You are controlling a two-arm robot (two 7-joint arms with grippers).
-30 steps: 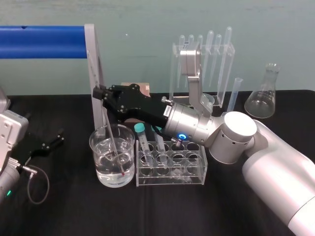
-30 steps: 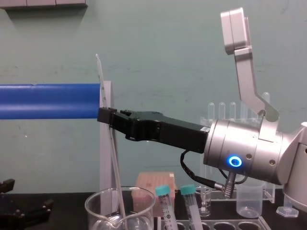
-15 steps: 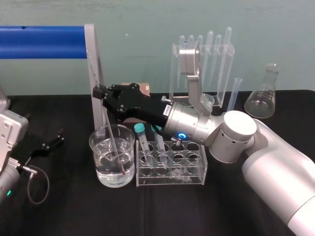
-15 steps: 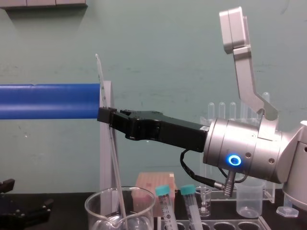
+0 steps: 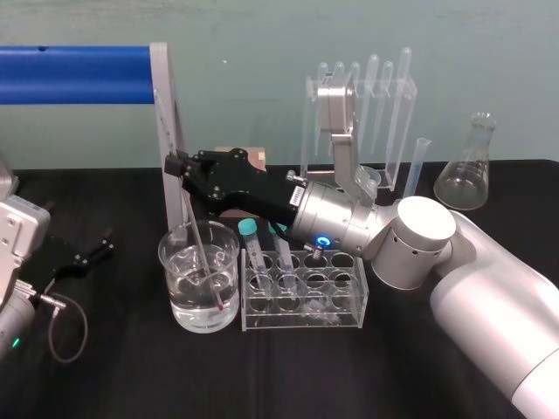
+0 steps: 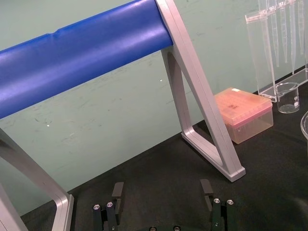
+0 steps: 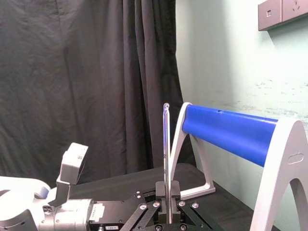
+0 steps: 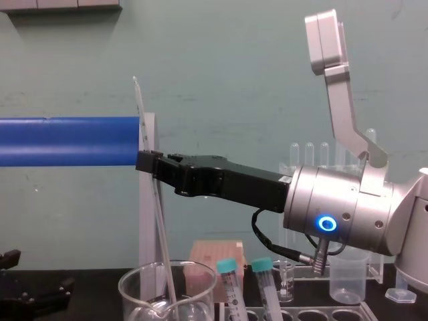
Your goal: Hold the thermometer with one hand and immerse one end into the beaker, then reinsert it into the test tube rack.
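Note:
My right gripper (image 5: 175,166) reaches in from the right and is shut on the thermometer (image 5: 203,255), a long thin glass rod standing nearly upright. The rod's red lower tip sits in the water near the bottom of the beaker (image 5: 175,288). From the chest, the thermometer (image 8: 160,234) runs from above the right gripper (image 8: 144,162) down into the beaker (image 8: 134,294). The thermometer (image 7: 166,154) rises from between the closed fingers. The test tube rack (image 5: 306,318) stands just right of the beaker. My left gripper (image 6: 163,202) rests open at the far left of the table.
Two teal-capped tubes (image 5: 254,249) lean in the rack beside the beaker. A blue bar on a grey frame (image 5: 166,131) stands right behind the beaker. Behind the arm are a pink box (image 8: 215,257), a clear pipette stand (image 5: 362,113), a small plastic beaker (image 8: 348,274) and a conical flask (image 5: 467,170).
The thermometer's lower tip has drifted very slightly to the right inside the beaker. The grip and both arms look the same.

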